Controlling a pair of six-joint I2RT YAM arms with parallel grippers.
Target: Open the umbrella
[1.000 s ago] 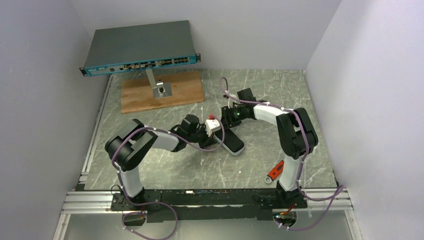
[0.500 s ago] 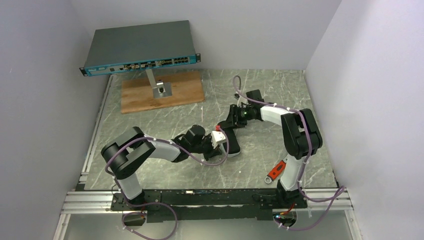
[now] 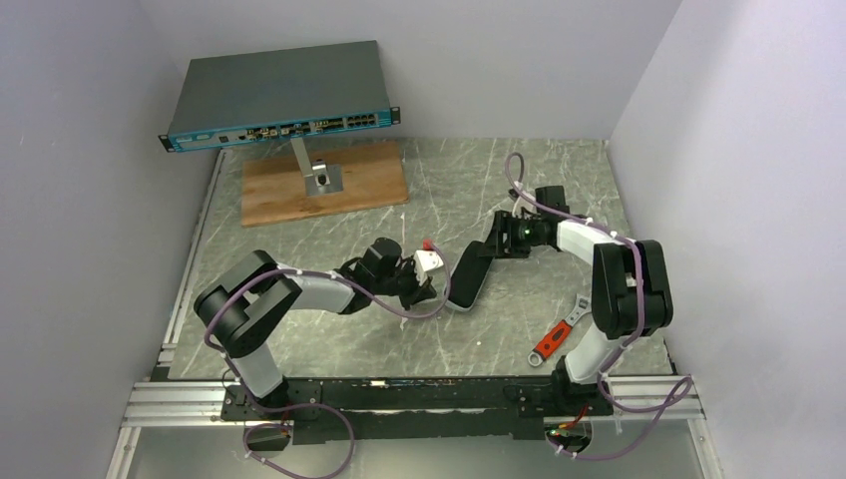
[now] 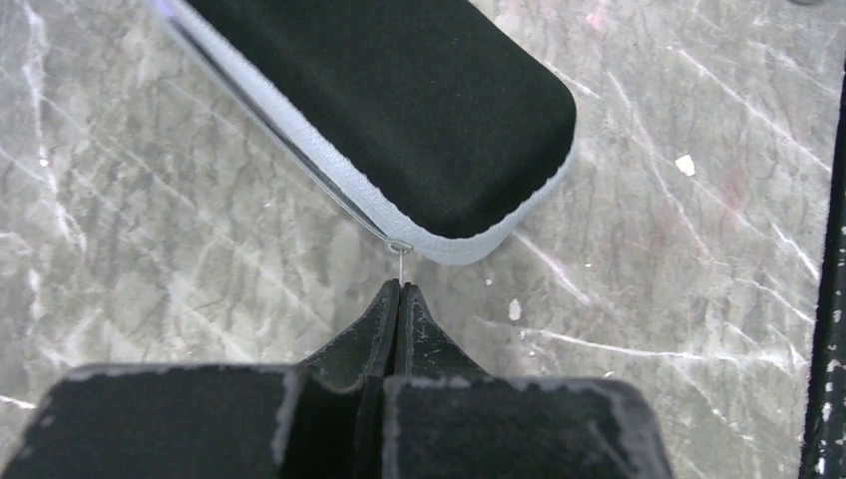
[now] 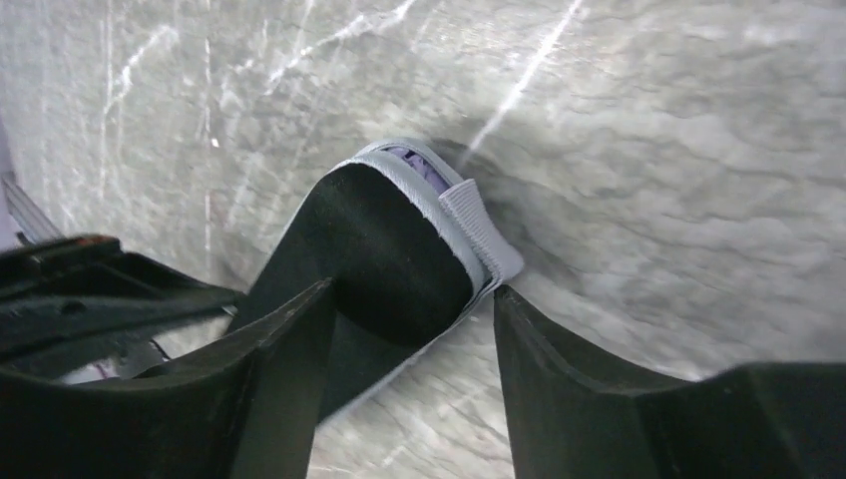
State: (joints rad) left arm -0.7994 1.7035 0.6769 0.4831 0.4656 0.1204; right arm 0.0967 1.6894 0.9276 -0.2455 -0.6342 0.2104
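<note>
Flat black fabric pouch (image 4: 399, 100) with pale grey piping on the veined stone table (image 4: 150, 249), left gripper (image 4: 399, 291) pinched on its thin wire zipper pull (image 4: 400, 261), right gripper (image 5: 411, 294) spread open around its rounded far end.

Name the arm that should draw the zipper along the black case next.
Left. The left gripper is shut on the thin zipper pull of the case; the right gripper stands open astride its other end, by the fabric tab.
</note>
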